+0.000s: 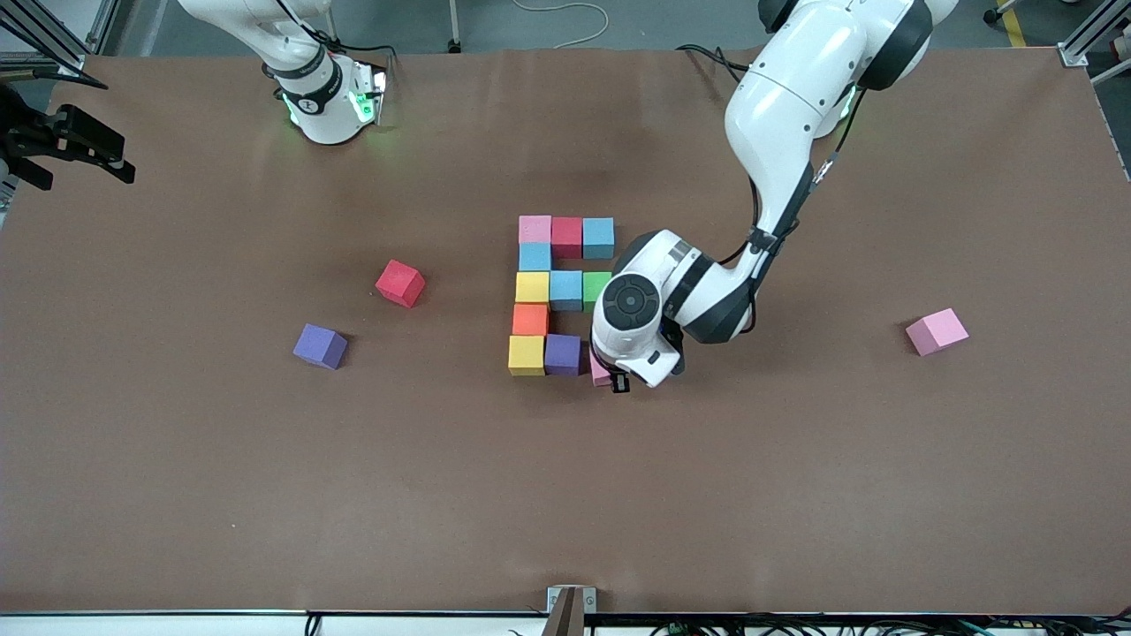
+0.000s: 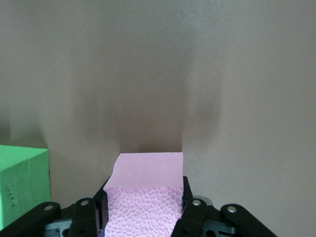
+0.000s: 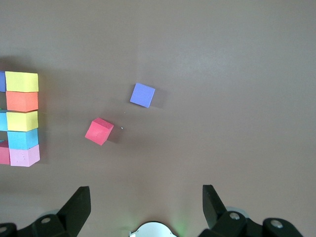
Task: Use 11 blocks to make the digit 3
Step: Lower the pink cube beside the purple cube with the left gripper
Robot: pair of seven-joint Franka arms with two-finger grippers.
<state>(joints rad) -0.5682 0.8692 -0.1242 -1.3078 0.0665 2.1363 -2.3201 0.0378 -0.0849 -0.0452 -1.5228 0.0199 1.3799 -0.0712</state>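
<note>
The left gripper (image 1: 610, 375) is clamping a pink block (image 2: 148, 197), light soft foam best held on flat sides, beside the digit 3's (image 1: 558, 296) purple block (image 1: 563, 354); the right gripper (image 3: 145, 207) is waiting open.

pink block (image 2: 148, 197): matte, pebbled foam | table (image 1: 795, 486): matte brown | arm shells (image 1: 778, 106): glossy white plastic

Even, bright overhead light; soft shadows under the blocks (image 1: 557, 291); left wrist close-up hazy.
</note>
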